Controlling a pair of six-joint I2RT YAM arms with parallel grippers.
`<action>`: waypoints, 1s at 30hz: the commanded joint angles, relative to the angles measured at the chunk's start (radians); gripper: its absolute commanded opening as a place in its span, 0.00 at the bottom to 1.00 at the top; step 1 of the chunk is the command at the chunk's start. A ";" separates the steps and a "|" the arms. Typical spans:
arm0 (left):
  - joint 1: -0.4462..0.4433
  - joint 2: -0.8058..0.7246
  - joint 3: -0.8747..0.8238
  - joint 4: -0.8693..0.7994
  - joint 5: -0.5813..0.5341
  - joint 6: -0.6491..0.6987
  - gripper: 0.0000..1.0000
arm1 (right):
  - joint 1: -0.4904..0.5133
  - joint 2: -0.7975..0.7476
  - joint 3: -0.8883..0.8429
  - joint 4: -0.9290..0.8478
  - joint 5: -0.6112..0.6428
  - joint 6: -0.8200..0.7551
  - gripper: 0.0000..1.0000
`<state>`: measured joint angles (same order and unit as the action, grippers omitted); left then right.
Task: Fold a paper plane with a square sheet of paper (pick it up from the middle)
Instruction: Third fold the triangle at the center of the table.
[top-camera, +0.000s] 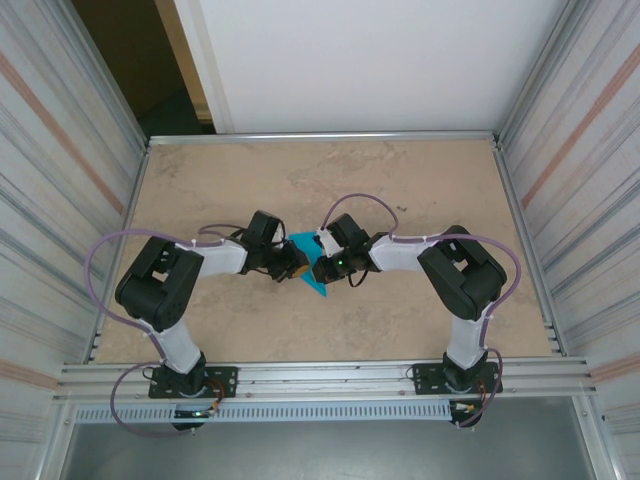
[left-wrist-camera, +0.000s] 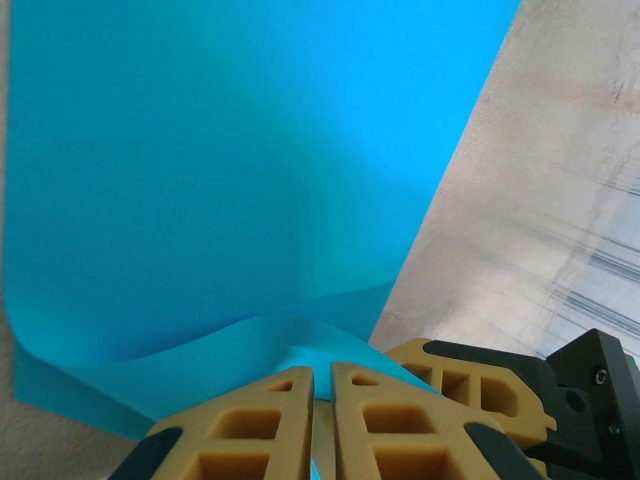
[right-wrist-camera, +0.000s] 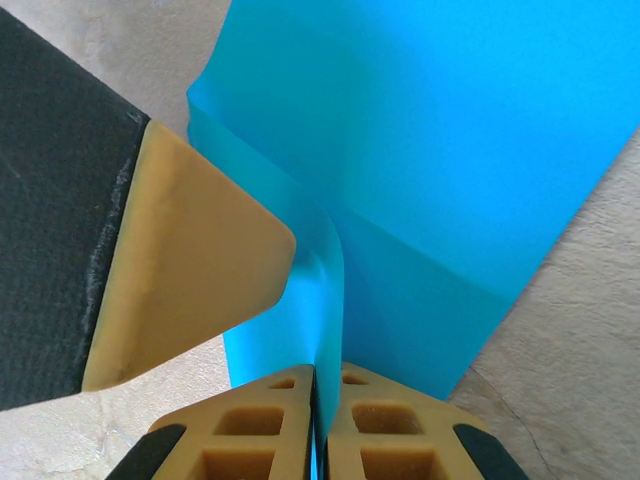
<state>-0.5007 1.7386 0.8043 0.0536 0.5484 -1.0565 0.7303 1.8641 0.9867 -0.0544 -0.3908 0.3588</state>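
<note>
Paper-plane folding, judged an early stage: the square sheet of paper (left-wrist-camera: 230, 150) lies mid-table (top-camera: 400, 190), largely flat, its middle raised in a ridge; the left gripper (left-wrist-camera: 322, 375) and right gripper (right-wrist-camera: 318, 372) each pinch that ridge; no dart shape yet, so the folds apparently remain.

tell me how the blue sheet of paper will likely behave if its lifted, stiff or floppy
Probably floppy: the square sheet of paper buckles into a soft ridge where the right gripper pinches it. Likely very light and easy to crease, since it bows in a wave by the left gripper. It may tear if the arms pull apart.
</note>
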 joint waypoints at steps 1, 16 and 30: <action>-0.007 0.005 -0.001 -0.014 -0.014 -0.016 0.14 | -0.009 0.033 0.012 -0.062 0.008 0.014 0.12; -0.006 -0.007 -0.019 -0.029 -0.032 -0.014 0.13 | -0.014 0.061 0.035 -0.093 0.020 0.029 0.10; -0.007 -0.024 -0.036 -0.044 -0.047 -0.006 0.13 | -0.016 0.072 0.041 -0.110 0.024 0.034 0.09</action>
<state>-0.5007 1.7374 0.7876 0.0486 0.5220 -1.0634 0.7223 1.8900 1.0264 -0.0910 -0.3985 0.3676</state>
